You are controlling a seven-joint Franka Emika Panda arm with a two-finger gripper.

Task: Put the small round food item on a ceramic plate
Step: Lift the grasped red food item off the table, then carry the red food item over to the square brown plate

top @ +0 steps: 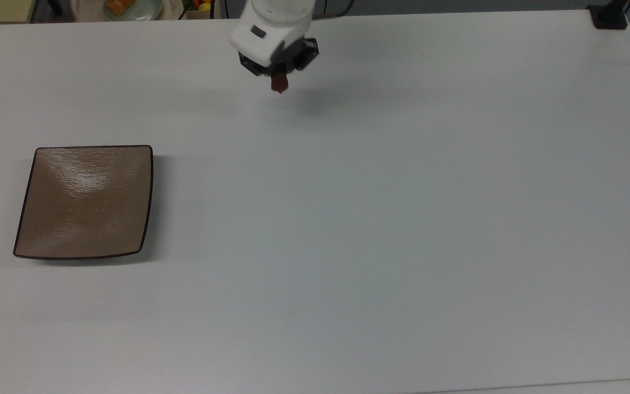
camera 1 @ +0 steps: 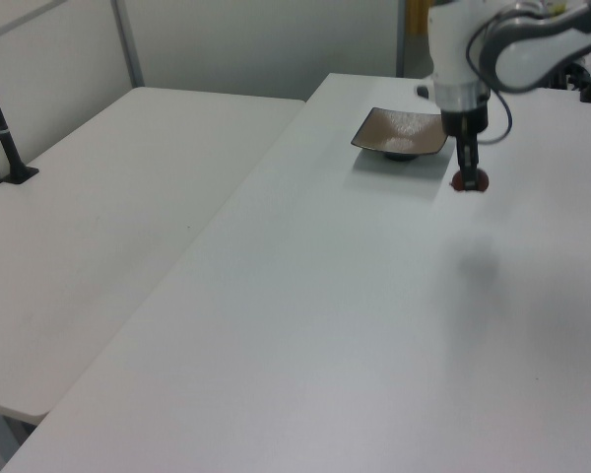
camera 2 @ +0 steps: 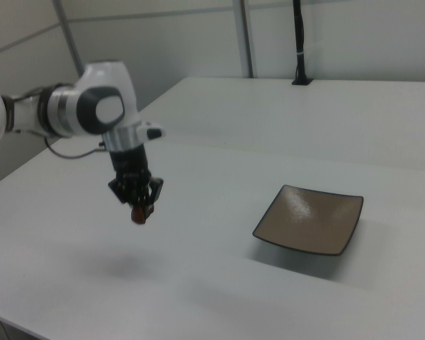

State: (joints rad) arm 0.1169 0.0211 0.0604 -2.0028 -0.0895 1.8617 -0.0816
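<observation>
Grip: the gripper (top: 279, 82) pinches the small round food item (top: 279, 83) between its fingertips, the reddish-brown lump poking out below them.
Item's position: held in the air above the white table (top: 380, 219), its shadow lying apart from it on the tabletop in the right view.
Plate's position: the square tan ceramic plate (top: 85, 201) sits bare, well apart from the gripper, toward the top view's left.
Risk, slip: the smooth lump is held only at the fingertips; a jolt in transit could likely shake it loose, and it would roll on the bare table.
Risk, release: let go from too high, it could bounce or skid off the glossy, curved plate.
Count: one arm, one gripper, one food item, one square plate, one table in use.
Beyond the table: a round pale plate (top: 132, 8) with orange food, at the top view's upper edge.
</observation>
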